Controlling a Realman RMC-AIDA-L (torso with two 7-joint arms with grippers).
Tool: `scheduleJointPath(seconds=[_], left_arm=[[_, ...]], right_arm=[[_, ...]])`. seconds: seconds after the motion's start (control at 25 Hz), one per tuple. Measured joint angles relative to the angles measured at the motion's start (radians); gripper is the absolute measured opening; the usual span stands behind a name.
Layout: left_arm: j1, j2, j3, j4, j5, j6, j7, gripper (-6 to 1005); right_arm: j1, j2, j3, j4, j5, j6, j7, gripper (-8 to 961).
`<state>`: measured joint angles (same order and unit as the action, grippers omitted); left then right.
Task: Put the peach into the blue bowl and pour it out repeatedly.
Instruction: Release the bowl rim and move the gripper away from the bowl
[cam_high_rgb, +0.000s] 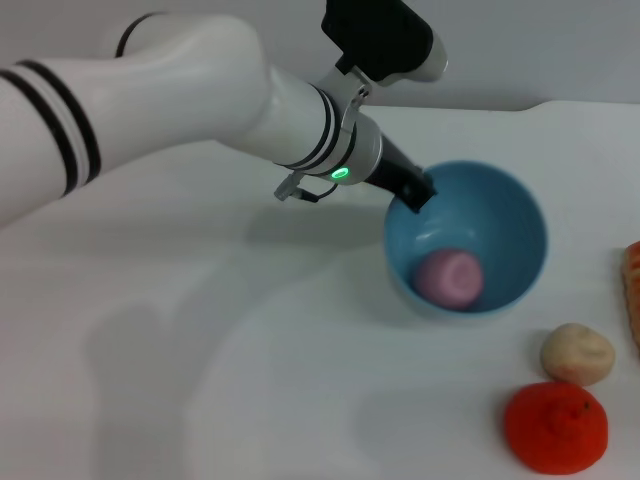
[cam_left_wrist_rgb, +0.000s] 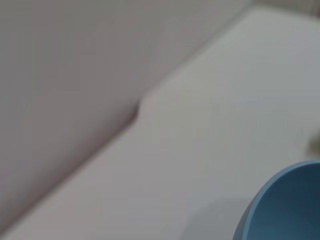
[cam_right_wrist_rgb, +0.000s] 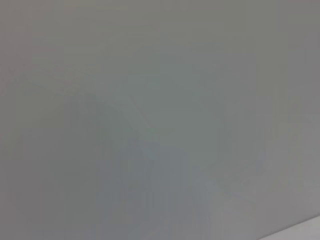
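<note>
White table (cam_high_rgb: 200, 330), plain wall behind. You are gripping the blue bowl (cam_high_rgb: 520, 235) by its far-left rim with the left gripper (cam_high_rgb: 418, 193), tilting it; the peach (cam_high_rgb: 449, 277) is sitting inside. Setting the bowl down and releasing it seems next. Fingertips partly hidden; right gripper unseen.

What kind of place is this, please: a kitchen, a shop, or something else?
Probably a robot test bench, not a kitchen: a bare white table before a plain wall, and the left gripper at the rim of the blue bowl, which holds the peach.
</note>
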<state>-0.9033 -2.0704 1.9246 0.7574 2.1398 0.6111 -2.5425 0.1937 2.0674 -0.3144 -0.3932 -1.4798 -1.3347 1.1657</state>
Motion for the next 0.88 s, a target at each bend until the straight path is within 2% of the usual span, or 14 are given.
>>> scheduleJointPath(seconds=[0.04, 0.16, 0.32, 0.88], left_arm=[[-0.026, -0.002, -0.015, 0.001, 0.094, 0.088, -0.097, -2], [-0.035, -0.005, -0.011, 0.007, 0.144, 0.122, -0.153, -1], [-0.013, -0.007, 0.03, 0.007, 0.141, 0.08, -0.161, -1], [0.023, -0.008, 0.094, 0.014, 0.131, 0.068, -0.173, -1]], right_arm=[[0.0, 0.0, -0.001, 0.002, 0.0, 0.001, 0.0, 545], [0.0, 0.0, -0.001, 0.007, -0.001, 0.003, 0.0, 545], [0.0, 0.0, -0.006, 0.007, -0.001, 0.005, -0.001, 545], [0.003, 0.001, -0.011, 0.018, -0.004, 0.003, -0.002, 545]])
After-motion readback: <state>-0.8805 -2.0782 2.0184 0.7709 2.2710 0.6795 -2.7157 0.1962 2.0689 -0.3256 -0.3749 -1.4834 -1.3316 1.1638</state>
